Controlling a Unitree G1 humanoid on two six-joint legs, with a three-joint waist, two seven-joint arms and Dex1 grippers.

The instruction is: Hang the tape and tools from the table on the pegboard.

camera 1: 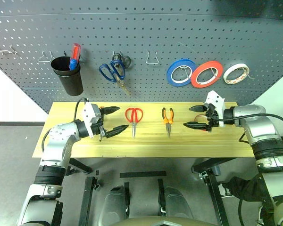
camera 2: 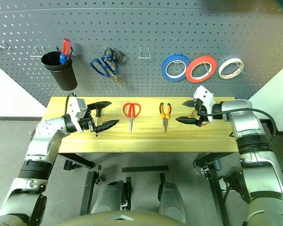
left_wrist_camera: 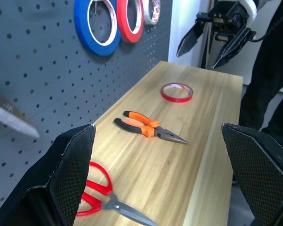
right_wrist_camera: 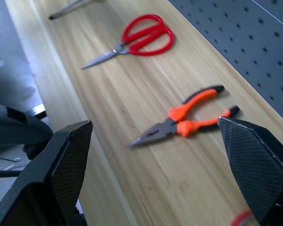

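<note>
Pale yellowish wood-plank table (camera 1: 146,143) w/ black legs, dark grey perforated pegboard (camera 1: 146,42) behind it at 12 o'clock.

On table, 4 task items:
- 1 pr red-handled scissors (camera 1: 134,117), centre-left, blades toward 6 o'clock.
- 1 pr pliers w/ orange-and-black handles (camera 1: 168,118), just right of the scissors, nose toward 6 o'clock.
- 1 thin red tape ring w/ pale core (left_wrist_camera: 177,92), lying flat near table's right end, under the right gripper.
- 1 small screwdriver (camera 2: 97,121), dark, between the left gripper's fingers in the right eye view; touching or not, can't tell.

On pegboard:
- 3 tape rolls in a row at 1–2 o'clock: blue roll (camera 1: 181,72), red roll (camera 1: 207,74), white roll (camera 1: 236,73).
- 1 pr blue-handled scissors (camera 1: 114,73).
- 1 black cup (camera 1: 69,74) w/ 1 red-and-blue screwdriver (camera 1: 74,55) inside.
- Several bare silver wire hooks, e.g. one (camera 1: 153,58) between scissors and blue roll.

Left gripper (camera 1: 112,121): over table's left end, jaws spread wide, gripping nothing. Right gripper (camera 1: 195,117): over right end, jaws also wide, empty, pointing toward 9 o'clock.
</note>
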